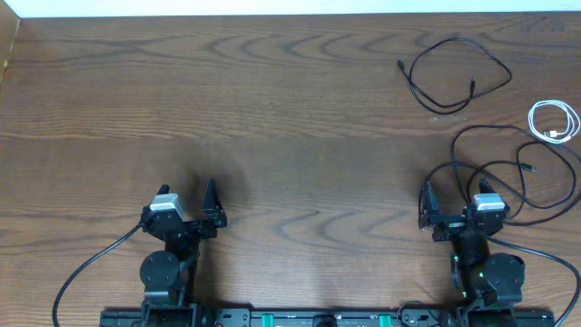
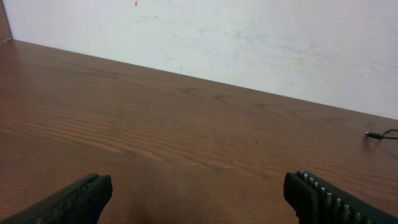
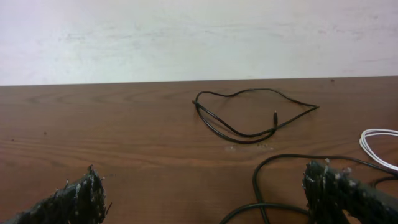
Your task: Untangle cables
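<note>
A: In what state are the claws found?
B: The left claw (image 2: 199,196) is seen spread wide, and only bare table (image 1: 290,109) is shown in the gap between its fingers. The right claw (image 3: 205,186) is likewise spread wide, and nothing is pinched by it.

A: Where are they positioned?
B: Both are positioned at the near edge of the table, one towards the left side and one towards the right, well apart from each other.

A: And where are the cables found?
B: All three are laid on the right half of the table. The far black cable (image 3: 242,137) is laid in one loose loop towards the far right corner, with one plug end seen inside the loop. It is set apart from the other two. The near black cable (image 3: 298,155) is spread in several overlapping curves just beside the right claw. Whether the claw is touched by it cannot be told. The white cable (image 1: 553,134) is coiled into a small ring at the right edge of the table.

A: Is the white cable crossed by a black one?
B: It is placed near the upper curve of the near black cable, but contact cannot be made out.

A: Is anything seen by the left claw?
B: Only a small black plug end (image 2: 373,134) is seen, far off at the right edge of the left wrist view. Which cable it belongs to cannot be told.
</note>
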